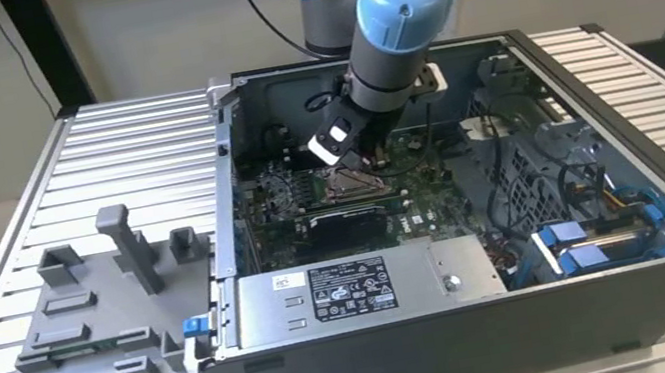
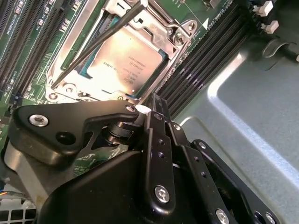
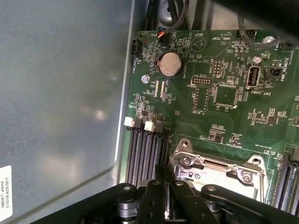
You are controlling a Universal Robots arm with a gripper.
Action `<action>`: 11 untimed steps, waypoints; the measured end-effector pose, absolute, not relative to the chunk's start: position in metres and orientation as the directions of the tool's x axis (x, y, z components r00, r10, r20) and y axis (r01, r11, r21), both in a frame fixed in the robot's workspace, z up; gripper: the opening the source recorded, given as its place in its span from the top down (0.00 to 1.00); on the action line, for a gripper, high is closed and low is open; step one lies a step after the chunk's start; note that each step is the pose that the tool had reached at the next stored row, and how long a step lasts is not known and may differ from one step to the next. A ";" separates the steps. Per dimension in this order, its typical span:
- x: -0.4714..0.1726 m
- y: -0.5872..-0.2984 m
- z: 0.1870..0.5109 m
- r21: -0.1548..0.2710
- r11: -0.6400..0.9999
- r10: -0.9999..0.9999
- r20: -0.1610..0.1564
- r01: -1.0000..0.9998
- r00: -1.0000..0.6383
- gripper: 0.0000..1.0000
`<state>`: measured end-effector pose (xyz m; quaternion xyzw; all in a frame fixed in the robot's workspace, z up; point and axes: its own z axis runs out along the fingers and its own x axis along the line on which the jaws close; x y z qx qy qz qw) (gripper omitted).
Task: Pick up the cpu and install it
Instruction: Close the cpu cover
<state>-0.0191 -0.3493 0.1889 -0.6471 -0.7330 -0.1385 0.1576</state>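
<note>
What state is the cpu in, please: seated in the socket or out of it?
In: the cpu lies flat inside the socket's metal frame.

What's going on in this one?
A robot arm reaches into an open computer case, its claw close above the motherboard's socket. The cpu lies in that socket, silvery top up, with a thin lever rod crossing over it. The claw is shut and holds nothing.
</note>
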 end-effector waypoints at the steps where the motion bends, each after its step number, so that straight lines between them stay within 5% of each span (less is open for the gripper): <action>1: -0.019 -0.349 0.189 -0.001 0.124 0.905 0.410 0.992 -0.113 1.00; 11: -0.019 -0.352 0.189 -0.006 0.124 0.905 0.411 0.992 -0.110 1.00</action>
